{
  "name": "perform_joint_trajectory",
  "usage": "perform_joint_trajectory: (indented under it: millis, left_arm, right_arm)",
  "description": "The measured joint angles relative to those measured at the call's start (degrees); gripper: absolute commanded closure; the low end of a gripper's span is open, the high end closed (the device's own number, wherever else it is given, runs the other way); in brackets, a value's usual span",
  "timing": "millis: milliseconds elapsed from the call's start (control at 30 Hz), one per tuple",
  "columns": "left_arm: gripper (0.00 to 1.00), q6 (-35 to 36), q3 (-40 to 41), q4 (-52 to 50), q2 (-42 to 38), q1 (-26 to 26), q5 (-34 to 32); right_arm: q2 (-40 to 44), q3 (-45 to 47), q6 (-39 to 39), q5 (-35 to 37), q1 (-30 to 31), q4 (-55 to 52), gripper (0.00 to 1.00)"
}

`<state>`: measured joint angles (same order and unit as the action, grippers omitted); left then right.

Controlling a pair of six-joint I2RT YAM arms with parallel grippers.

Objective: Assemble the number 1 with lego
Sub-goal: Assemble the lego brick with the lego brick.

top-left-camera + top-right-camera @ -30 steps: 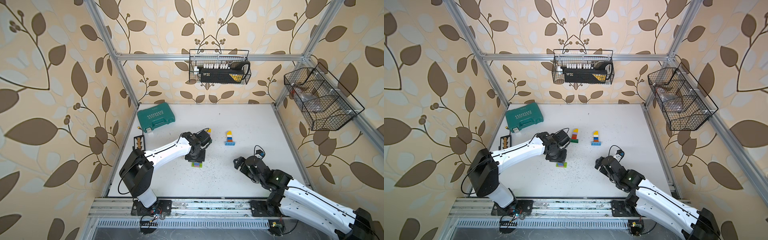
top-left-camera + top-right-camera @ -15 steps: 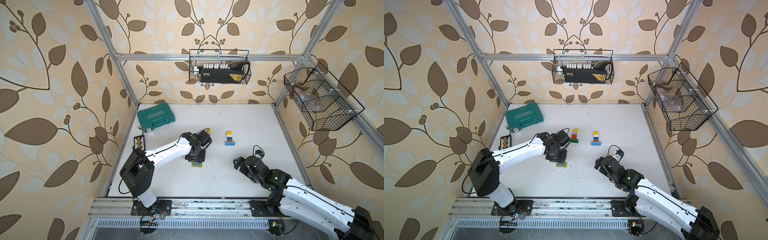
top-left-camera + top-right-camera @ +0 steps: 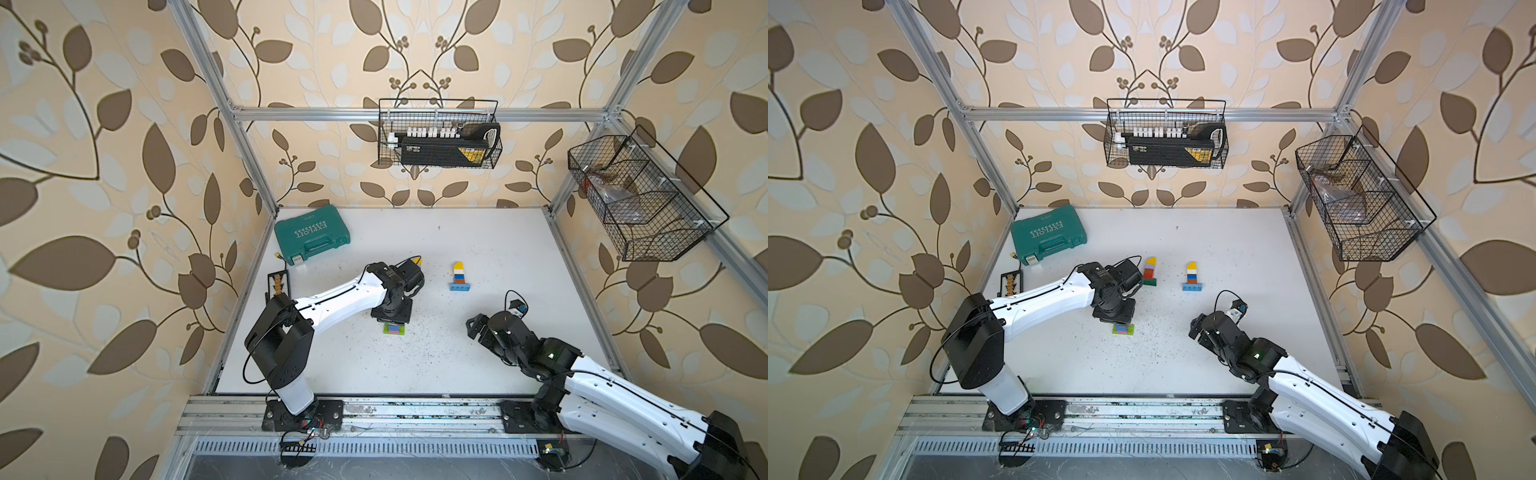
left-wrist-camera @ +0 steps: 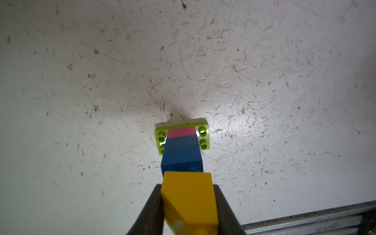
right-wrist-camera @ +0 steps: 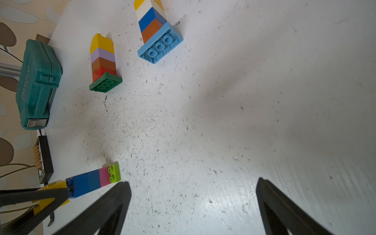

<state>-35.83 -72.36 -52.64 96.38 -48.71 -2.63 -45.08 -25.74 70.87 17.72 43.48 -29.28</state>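
Seen from above, a white table (image 3: 498, 249) with 6 o'clock at the near rail (image 3: 415, 409) and 12 o'clock at the back wall.

Nearest, at about 4 o'clock, the right gripper (image 3: 471, 330) hangs low over bare table. Its jaws are spread wide with nothing between them.

Just short of centre, toward 7 o'clock, a stack (image 3: 395, 329) stands upright on the table. From the bottom it is a lime plate (image 4: 203, 130), a pink brick (image 4: 181, 132) and two blue bricks (image 4: 181, 154). Directly above it, the left gripper (image 4: 188, 193) points straight down, clamped narrowly on a sloped yellow brick (image 5: 53, 186). That brick is at the top of the stack. Blue studs show just below it, and whether it is pressed home cannot be told.

Beyond centre, two finished towers lie flat, apart from each other. At 12 o'clock is the green-base tower (image 3: 1150, 272): red, brown, lilac, yellow at the tip. At 1 o'clock is the blue-base tower (image 3: 459, 276): brown, blue, white, yellow at the tip.

At 9 o'clock, by the table edge, lies a small black bead rack (image 3: 277, 282). In the 11 o'clock corner lies a closed teal case (image 3: 311, 235).

Farthest, a back basket (image 3: 440, 137) hangs on the wall at 12 o'clock and a side basket (image 3: 644, 199) at 2 o'clock.
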Motion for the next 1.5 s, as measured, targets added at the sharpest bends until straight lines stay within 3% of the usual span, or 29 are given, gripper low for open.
perform_joint_trajectory:
  millis: [367,800,1500]
  left_arm:
    - [0.78,0.04,-0.57,-0.46,0.85,0.00,-0.33]
    - [0.88,-0.20,0.48,0.90,0.24,0.00,-1.36]
    - [0.93,-0.26,3.80,4.42,-2.54,0.02,-1.40]
  right_arm:
    - [-0.13,0.00,0.00,-0.07,0.00,0.04,0.01]
    - [-0.50,0.00,0.00,-0.20,0.00,0.42,0.01]
    - [-1.51,-0.24,0.00,-0.42,0.00,0.42,0.01]
